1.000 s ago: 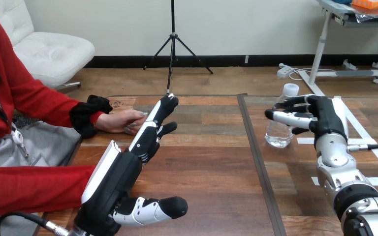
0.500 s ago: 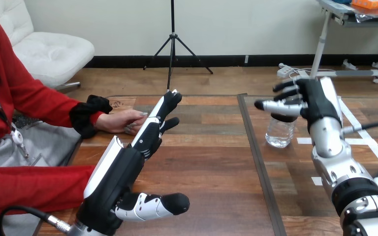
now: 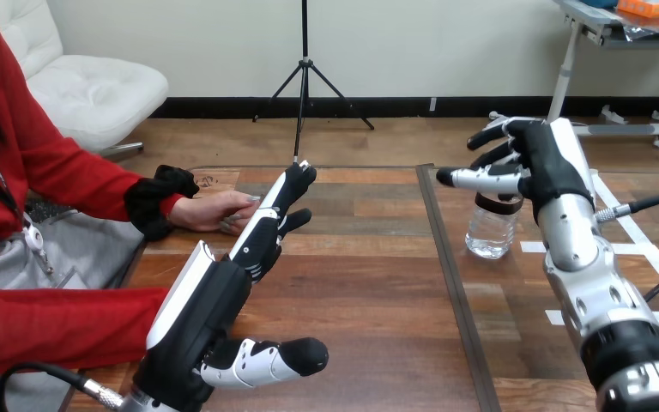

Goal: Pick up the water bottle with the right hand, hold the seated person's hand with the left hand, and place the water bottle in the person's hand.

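A clear water bottle (image 3: pixel 491 230) stands upright on the table right of the centre seam. My right hand (image 3: pixel 539 161) is just right of its upper part, hiding its cap, its fingers partly curled and pointing left. My left hand (image 3: pixel 223 300) is open in the left foreground, its fingers reaching up toward the person's hand (image 3: pixel 214 211). That hand rests flat on the table at the left, and my fingertips (image 3: pixel 296 178) sit beside it; I cannot tell if they touch.
The wooden table (image 3: pixel 360 283) has a dark seam down its middle and white tape marks (image 3: pixel 643 249) on its right part. The person's other arm in a red sleeve (image 3: pixel 51 326) lies along the lower left edge.
My right hand has risen a little beside the bottle and now covers the cap. My left hand has barely shifted. The person's hand stays put.
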`<state>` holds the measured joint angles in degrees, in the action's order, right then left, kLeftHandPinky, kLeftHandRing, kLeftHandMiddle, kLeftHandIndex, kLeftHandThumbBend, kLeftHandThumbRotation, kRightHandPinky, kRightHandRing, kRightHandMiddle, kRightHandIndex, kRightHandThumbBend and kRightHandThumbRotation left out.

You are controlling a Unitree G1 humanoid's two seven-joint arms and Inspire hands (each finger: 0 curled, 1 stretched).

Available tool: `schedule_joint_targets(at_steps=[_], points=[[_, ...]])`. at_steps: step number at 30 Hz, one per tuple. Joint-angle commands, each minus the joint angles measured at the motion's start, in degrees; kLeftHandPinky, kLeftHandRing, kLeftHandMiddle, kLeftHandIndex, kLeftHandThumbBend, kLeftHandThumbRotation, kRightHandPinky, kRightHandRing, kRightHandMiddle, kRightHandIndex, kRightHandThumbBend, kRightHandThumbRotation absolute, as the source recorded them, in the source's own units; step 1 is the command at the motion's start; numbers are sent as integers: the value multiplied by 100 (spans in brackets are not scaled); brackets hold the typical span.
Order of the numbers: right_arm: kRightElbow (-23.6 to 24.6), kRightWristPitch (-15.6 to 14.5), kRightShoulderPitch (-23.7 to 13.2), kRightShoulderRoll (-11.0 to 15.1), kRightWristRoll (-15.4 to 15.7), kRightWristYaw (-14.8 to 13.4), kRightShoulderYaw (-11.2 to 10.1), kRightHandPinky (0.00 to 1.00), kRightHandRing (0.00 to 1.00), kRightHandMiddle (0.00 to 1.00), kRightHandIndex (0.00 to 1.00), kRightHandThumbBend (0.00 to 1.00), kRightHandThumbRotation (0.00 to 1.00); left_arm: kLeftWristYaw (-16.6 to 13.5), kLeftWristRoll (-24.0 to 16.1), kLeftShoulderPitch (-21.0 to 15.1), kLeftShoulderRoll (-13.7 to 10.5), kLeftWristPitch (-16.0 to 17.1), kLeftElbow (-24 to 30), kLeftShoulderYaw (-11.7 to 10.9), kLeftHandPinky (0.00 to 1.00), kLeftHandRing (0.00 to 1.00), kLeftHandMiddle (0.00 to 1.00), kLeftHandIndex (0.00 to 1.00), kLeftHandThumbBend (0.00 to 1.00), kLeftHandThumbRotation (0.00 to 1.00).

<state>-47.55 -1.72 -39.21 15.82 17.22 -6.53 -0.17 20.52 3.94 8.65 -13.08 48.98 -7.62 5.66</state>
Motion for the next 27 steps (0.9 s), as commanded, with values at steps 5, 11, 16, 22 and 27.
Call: schedule_joint_targets(at_steps=[5,11,16,22,27], points=[[4608,-1611,1500,835,1046,1640,668,19,29,42,51,89,0,68,200,-691,-50,19,-338,-132,94,100,100,100,100,75],[5699,-1698,1959,1123,1411,2233,649,21,31,43,51,89,0,66,185,-739,-57,-5,-375,-145,94,100,100,100,100,73],[6460,-1716,2301,1224,1635,2540,505,21,29,40,48,92,0,83,201,-774,-61,-6,-416,-146,95,100,100,100,100,73],[7242,-1691,2630,1177,1655,2711,211,18,27,37,44,93,0,114,237,-822,-66,-59,-431,-134,96,100,100,100,100,74],[7443,-1644,2707,908,1696,2409,2,18,27,37,44,93,1,100,211,-861,-44,-78,-447,-126,96,100,100,100,100,74]])
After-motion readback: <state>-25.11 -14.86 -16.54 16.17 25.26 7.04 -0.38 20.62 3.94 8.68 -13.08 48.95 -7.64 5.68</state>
